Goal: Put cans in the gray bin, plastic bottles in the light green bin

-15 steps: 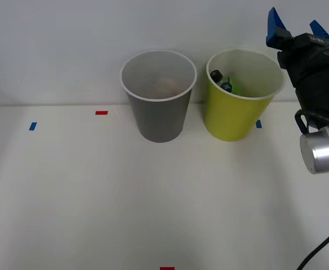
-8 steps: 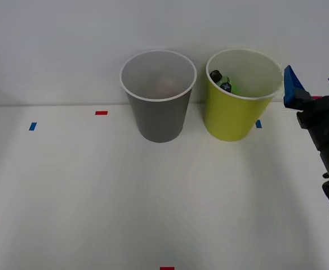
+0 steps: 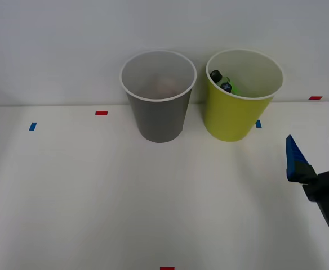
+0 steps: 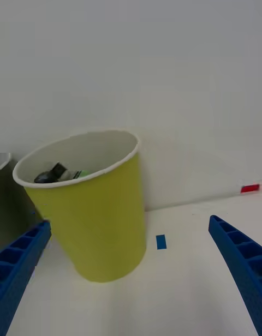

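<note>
The gray bin [image 3: 158,115] stands upright at the back middle of the white table. A faint pale shape lies inside it; I cannot tell whether it is one of the cans. Just right of it stands the light green bin [image 3: 232,118] [image 4: 103,227], holding plastic bottles [image 3: 221,81] [image 4: 57,173]: a black cap and some bright green show above the rim. My right gripper [image 3: 316,156] is held well above the table at the near right, in front of and right of the light green bin. It is open and empty, and its blue fingers [image 4: 237,257] are spread wide.
Small tape marks dot the table: red [image 3: 101,112], blue [image 3: 32,126], blue [image 3: 258,124] by the light green bin, red [image 3: 315,98] at the far right, red [image 3: 167,269] at the front edge. A pale wall rises behind the bins.
My right gripper has dropped from beside the light green bin's rim down and toward the near right of the table. It stayed open. The bins have not moved.
</note>
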`<state>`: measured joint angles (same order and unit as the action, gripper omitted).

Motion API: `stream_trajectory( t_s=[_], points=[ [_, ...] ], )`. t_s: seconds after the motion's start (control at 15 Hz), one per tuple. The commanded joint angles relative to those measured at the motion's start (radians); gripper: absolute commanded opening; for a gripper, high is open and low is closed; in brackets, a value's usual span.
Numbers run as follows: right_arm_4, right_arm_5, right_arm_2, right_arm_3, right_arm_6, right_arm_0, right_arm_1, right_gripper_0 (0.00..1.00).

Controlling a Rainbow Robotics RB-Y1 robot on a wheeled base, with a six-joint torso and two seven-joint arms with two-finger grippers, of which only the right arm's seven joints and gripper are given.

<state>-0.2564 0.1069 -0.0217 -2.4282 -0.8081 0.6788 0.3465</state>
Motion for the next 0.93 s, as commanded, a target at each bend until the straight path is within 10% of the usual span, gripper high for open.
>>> stream_trajectory(
  t_s=[0.07, 0.73, 0.93],
  points=[
    [-0.043, -0.17, -0.018, 0.031, 0.004, 0.163, -0.07, 1.0],
    [0.014, -0.848, 0.057, 0.535, -0.168, 0.258, -0.221, 1.0],
    [0.066, -0.871, 0.065, 0.538, -0.16, 0.285, -0.141, 1.0]
  ],
)
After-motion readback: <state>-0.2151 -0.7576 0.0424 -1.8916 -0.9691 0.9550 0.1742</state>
